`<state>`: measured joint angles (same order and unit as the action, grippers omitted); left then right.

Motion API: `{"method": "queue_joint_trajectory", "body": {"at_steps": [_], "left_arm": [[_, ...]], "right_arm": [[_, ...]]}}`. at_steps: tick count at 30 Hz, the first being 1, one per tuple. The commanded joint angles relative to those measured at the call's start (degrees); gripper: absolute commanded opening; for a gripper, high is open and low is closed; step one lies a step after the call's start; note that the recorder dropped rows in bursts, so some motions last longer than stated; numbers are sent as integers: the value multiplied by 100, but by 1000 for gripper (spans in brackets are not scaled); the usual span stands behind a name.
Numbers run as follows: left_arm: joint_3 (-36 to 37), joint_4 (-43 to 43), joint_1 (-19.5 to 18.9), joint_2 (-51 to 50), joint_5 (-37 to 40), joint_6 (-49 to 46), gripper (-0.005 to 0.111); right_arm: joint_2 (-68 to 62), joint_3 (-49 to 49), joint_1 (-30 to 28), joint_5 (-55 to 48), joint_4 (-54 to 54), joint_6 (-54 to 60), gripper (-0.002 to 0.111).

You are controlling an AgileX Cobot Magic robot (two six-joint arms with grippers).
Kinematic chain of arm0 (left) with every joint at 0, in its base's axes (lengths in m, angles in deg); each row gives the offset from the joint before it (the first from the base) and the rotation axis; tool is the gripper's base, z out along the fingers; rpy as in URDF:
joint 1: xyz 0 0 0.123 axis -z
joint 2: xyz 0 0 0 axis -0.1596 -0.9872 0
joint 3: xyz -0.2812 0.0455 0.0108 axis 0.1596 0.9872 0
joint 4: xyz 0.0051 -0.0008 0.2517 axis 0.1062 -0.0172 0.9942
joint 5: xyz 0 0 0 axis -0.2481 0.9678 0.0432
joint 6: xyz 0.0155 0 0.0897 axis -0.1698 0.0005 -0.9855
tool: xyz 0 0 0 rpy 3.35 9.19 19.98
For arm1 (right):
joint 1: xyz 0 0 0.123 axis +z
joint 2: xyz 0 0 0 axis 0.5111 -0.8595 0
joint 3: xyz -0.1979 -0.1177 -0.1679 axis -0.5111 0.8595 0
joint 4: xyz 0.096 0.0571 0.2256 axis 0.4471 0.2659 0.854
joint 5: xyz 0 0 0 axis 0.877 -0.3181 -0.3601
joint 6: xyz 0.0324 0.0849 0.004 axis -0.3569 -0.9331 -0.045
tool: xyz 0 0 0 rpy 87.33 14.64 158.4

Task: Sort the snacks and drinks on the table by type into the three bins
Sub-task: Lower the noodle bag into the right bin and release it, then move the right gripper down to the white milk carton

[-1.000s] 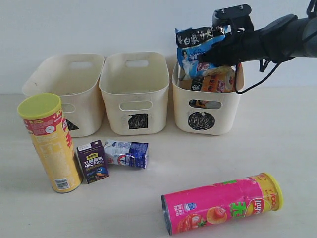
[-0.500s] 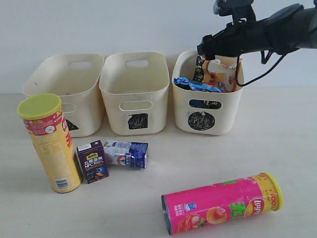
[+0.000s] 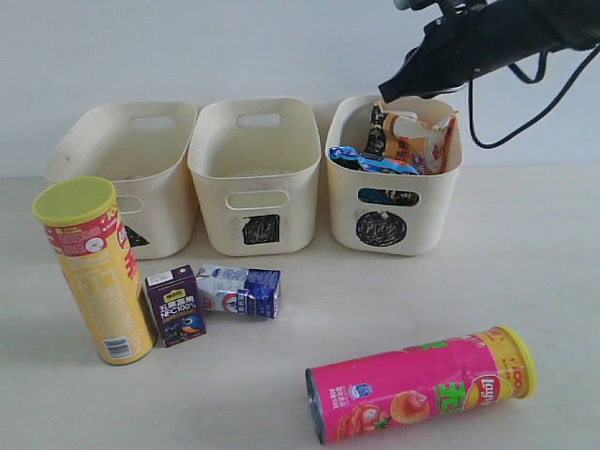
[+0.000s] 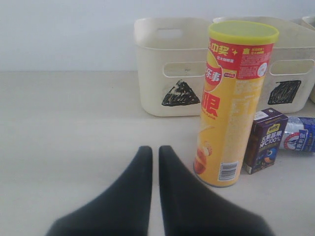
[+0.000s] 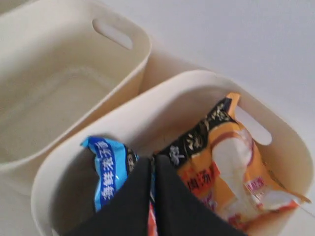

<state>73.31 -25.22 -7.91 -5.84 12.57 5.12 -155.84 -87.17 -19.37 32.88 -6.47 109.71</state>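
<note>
Both noodle packets lie in the circle bin [image 3: 389, 225]: the blue-white one [image 3: 370, 161] [image 5: 106, 169] and the orange-black one [image 3: 412, 141] [image 5: 226, 157]. My right gripper [image 3: 386, 94] [image 5: 153, 160] hangs above that bin, shut and holding nothing. The yellow chip tube [image 3: 94, 272] [image 4: 234, 103] stands at the left. Beside it are the dark purple carton [image 3: 175, 306] [image 4: 265, 141] and the white and blue carton [image 3: 242, 290] on its side. The pink tube [image 3: 422, 384] lies on the table [image 3: 375, 291] at the front right. My left gripper [image 4: 155, 150] is shut, well above the table near the yellow tube.
The triangle bin [image 3: 122, 131] [image 4: 170, 73] and the square bin [image 3: 253, 159] stand side by side left of the circle bin, with nothing visible inside. A pale wall runs behind all three. A black cable [image 3: 511, 122] hangs from the right arm.
The right gripper let go of the blue-white packet, which dropped into the circle bin beside the orange-black one. The gripper then rose and shut. Nothing else moved.
</note>
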Motion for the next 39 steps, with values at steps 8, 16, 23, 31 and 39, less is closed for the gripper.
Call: {"method": "queue_joint_trajectory", "body": {"at_steps": [8, 16, 23, 31, 39], "left_arm": [[-10, -14, -6, 23, -51, 47, 4], [-10, -14, -6, 23, -51, 47, 4], [-10, -14, -6, 23, -51, 47, 4], [-10, -14, -6, 23, -39, 47, 4], [-10, -14, -6, 23, -39, 47, 4]], "right_arm": [[675, -43, 16, -1496, -3363, -2814, 0], [724, -43, 544, -3131, -3297, -1593, 0], [724, -43, 1124, -3673, -2721, -701, 0], [595, -43, 1696, -3810, -1659, 169, 0], [-137, -43, 2293, -3034, -1400, 309, 26]]}}
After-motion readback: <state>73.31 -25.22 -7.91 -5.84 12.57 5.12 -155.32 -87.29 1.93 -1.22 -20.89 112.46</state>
